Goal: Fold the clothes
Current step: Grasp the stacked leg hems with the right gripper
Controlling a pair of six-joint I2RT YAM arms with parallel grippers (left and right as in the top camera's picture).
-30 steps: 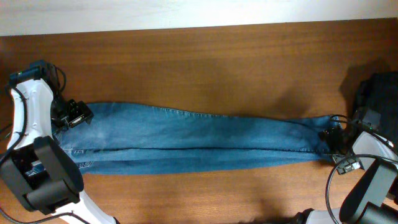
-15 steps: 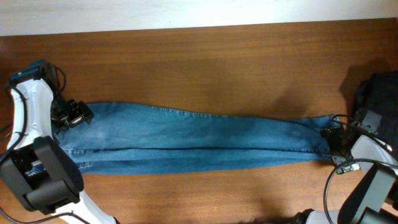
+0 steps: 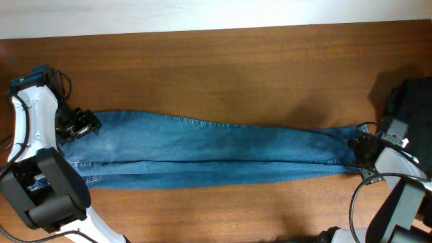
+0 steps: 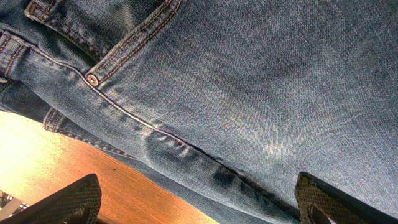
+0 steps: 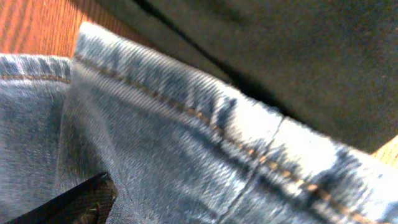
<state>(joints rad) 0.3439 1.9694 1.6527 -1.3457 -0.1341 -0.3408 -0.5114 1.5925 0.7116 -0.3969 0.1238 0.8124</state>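
Observation:
The blue denim jeans (image 3: 216, 152) lie flat along the table, legs stacked, waist at the left and hems at the right. My left gripper (image 3: 79, 125) sits over the upper waist corner. In the left wrist view it (image 4: 199, 210) is open, fingers wide apart, with pocket seams and a rivet of the jeans (image 4: 249, 81) just ahead. My right gripper (image 3: 359, 150) is at the hem end. In the right wrist view the hem (image 5: 186, 124) fills the frame close up. Only its left finger (image 5: 78, 202) shows, set far out; denim hides the other.
The wooden table (image 3: 236, 67) runs to a white strip at the back. A dark pile of cloth (image 3: 413, 101) lies at the right edge, just behind my right gripper, and shows as dark fabric (image 5: 280, 50) in the right wrist view.
My right wrist has turned slightly at the hem end. The jeans and my left arm have not moved.

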